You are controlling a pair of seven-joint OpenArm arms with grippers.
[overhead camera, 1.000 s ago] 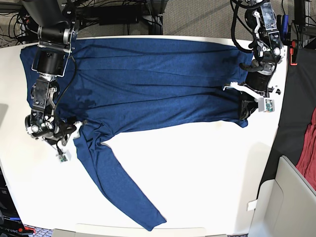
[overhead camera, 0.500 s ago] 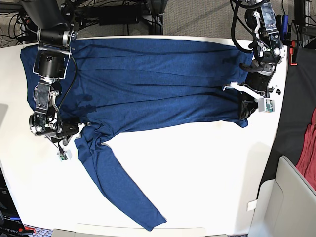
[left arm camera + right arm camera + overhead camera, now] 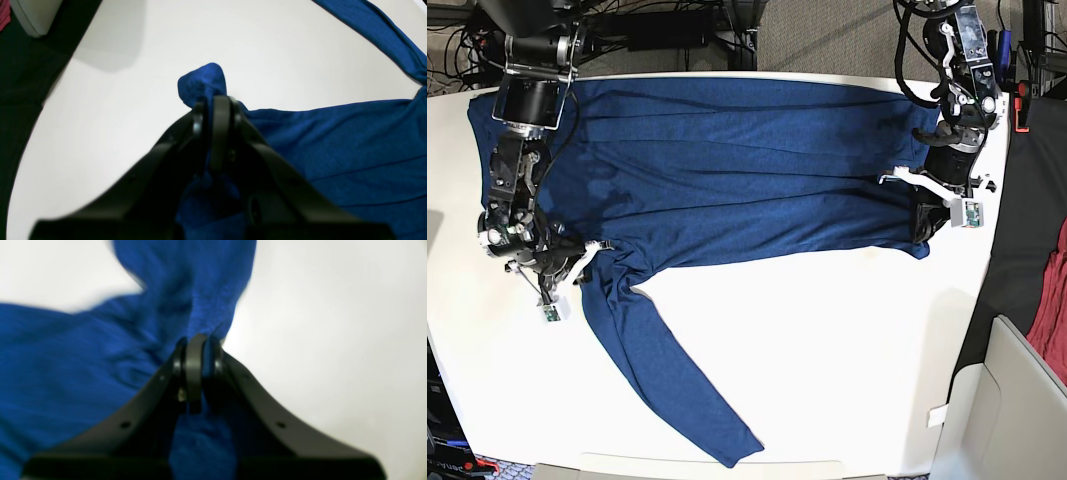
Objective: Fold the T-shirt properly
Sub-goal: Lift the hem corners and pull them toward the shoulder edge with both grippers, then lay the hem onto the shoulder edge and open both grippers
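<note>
Broadly, the T-shirt (image 3: 727, 170) lies spread flat across the far half of the white surface (image 3: 827, 340), a thin, heathered blue knit with long shallow creases running across its body. One long sleeve (image 3: 667, 370) trails away from the body toward the near edge, tapering to a squared cuff.

Both hands are pinched tight on the cloth. The left hand (image 3: 213, 106) has its black fingers pressed together with a small rounded nub of the shirt's corner bulging out past the tips, the weave there fuzzy and grainy. The right hand (image 3: 196, 346) is likewise clamped fast, a bunched fold of fabric rising from between its fingers near where sleeve and body meet.

From the right wrist, the picture is smeared with blur, so the knit's texture and the fold's edges are hard to read. In the base view the right hand's fingertips are hidden under the arm's own body. At the right edge a reddish cloth (image 3: 1055, 300) is cut off by the frame.
</note>
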